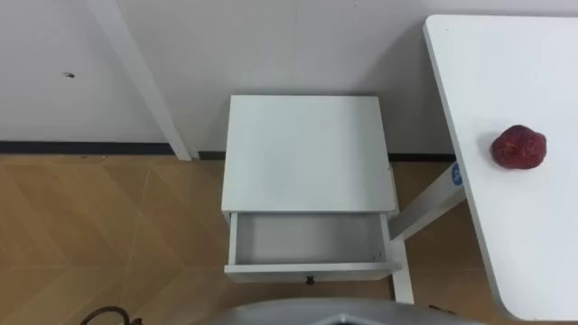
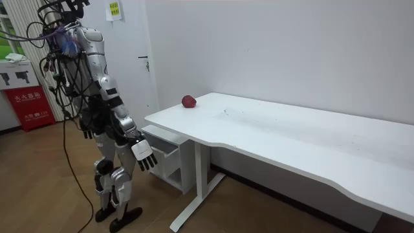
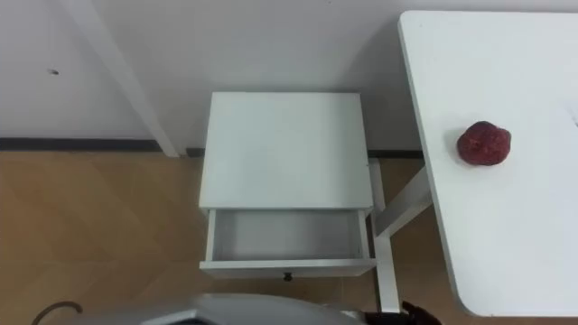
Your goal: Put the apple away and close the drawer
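A dark red apple (image 1: 518, 147) lies on the white table (image 1: 515, 63) to my right, near the table's left edge. In front of me a small white cabinet (image 1: 307, 153) stands against the wall. Its drawer (image 1: 312, 268) is pulled out toward me, and the pale inside of the drawer shows from above. In the room view I stand facing the cabinet. My right hand (image 2: 143, 155) hangs low beside my thigh, fingers relaxed and holding nothing, well away from the apple (image 2: 189, 101).
The table's white leg (image 1: 432, 203) slants down just right of the cabinet. A white door frame (image 1: 135, 72) runs along the wall to the left. Wooden floor (image 1: 108, 235) lies left of the cabinet. A red sign (image 2: 29, 103) stands behind me.
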You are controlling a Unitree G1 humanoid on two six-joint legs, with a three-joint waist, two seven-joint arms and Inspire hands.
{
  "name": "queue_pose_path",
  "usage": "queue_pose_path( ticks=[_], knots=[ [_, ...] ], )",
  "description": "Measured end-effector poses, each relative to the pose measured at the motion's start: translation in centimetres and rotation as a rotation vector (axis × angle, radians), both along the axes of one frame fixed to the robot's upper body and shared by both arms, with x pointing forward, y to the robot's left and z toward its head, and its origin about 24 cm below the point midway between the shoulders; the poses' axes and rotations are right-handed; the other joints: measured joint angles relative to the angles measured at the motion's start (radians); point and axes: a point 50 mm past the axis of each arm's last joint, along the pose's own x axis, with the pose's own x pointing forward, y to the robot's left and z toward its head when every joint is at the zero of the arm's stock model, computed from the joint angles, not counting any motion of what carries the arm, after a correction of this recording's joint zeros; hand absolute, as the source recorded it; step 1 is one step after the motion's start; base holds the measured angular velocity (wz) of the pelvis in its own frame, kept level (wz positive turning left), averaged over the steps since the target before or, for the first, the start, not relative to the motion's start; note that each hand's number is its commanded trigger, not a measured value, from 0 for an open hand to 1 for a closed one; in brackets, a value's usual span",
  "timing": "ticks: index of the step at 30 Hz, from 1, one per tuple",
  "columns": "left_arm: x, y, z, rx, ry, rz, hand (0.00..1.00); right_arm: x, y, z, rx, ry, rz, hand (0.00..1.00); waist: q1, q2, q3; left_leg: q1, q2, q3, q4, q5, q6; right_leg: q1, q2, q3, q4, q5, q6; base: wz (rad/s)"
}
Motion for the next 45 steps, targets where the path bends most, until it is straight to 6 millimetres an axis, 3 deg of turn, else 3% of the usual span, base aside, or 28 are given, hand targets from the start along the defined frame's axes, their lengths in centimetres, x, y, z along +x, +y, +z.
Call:
queue_pose_path(
  ticks=[7, 10, 14, 20, 24, 26, 33, 36, 45],
  knots=[
    [-0.1, -0.1, 0.0, -0.017, 0.007, 0.004, 0.00, -0.7, 0.0, 0.0, 0.012, 0.000, -0.110, 0.00, -0.001, 0.009, -0.0040, 0.001, 0.001, -0.003, -0.002, 0.000, 0.000, -0.002, 0.001, 0.003, 0.004, 0.000, 0.000, 0.00],
    [0.1, -0.2, -0.1, -0.025, -0.014, 0.049, 0.00, -1.2, -0.2, 0.0, 0.020, -0.023, -0.279, 0.00, -0.007, 0.013, -0.0039, 0.002, 0.002, 0.002, -0.006, -0.002, 0.003, -0.002, 0.001, 0.002, 0.007, 0.000, 0.000, 0.00],
    [-0.5, 0.3, 0.1, -0.012, -0.027, 0.111, 0.00, -1.7, -0.9, 0.2, 0.022, -0.095, -0.607, 0.00, -0.032, 0.015, 0.0003, 0.003, 0.002, 0.005, -0.006, -0.003, 0.004, -0.005, 0.002, 0.015, 0.016, 0.000, 0.000, -0.04],
    [-1.0, 0.8, 0.2, 0.010, -0.039, 0.160, 0.00, -1.9, -2.7, 0.8, -0.018, -0.227, -1.116, 0.00, -0.086, 0.014, -0.0037, 0.003, 0.003, 0.023, -0.005, -0.003, 0.005, -0.013, 0.002, 0.026, 0.021, 0.000, 0.000, -0.07],
    [-0.8, 1.2, 0.4, 0.023, -0.064, 0.196, 0.00, -2.9, -4.0, 1.3, -0.066, -0.278, -1.409, 0.00, -0.101, 0.007, -0.0080, 0.002, 0.005, 0.032, -0.003, -0.003, 0.005, -0.019, 0.003, 0.034, 0.024, 0.000, 0.000, -0.05],
    [-1.0, 1.6, 0.5, 0.038, -0.067, 0.196, 0.00, -2.8, -4.5, 1.5, -0.079, -0.293, -1.488, 0.00, -0.111, -0.001, -0.0121, 0.004, 0.006, 0.038, -0.004, -0.003, 0.005, -0.020, 0.003, 0.037, 0.027, 0.000, 0.001, -0.07],
    [-1.0, 2.7, 0.9, 0.083, -0.070, 0.192, 0.00, -1.4, -6.2, 2.7, -0.107, -0.343, -1.690, 0.00, -0.116, -0.016, -0.0125, -0.005, 0.014, 0.078, -0.005, -0.005, 0.005, -0.052, 0.011, 0.080, 0.055, 0.001, 0.000, -0.18],
    [-0.7, 2.9, 1.0, 0.090, -0.082, 0.187, 0.00, -0.9, -7.3, 3.6, -0.140, -0.389, -1.731, 0.00, -0.130, -0.023, -0.0098, -0.017, 0.014, 0.079, 0.001, -0.005, 0.005, -0.061, 0.011, 0.081, 0.055, 0.001, 0.000, -0.01],
    [0.1, 3.5, 1.5, 0.111, -0.143, 0.177, 0.00, 1.2, -10.8, 6.8, -0.222, -0.489, -1.858, 0.00, -0.145, -0.030, -0.0137, -0.027, 0.015, 0.083, -0.005, -0.005, 0.005, -0.074, 0.012, 0.081, 0.054, 0.002, 0.000, -0.01]
  ],
)
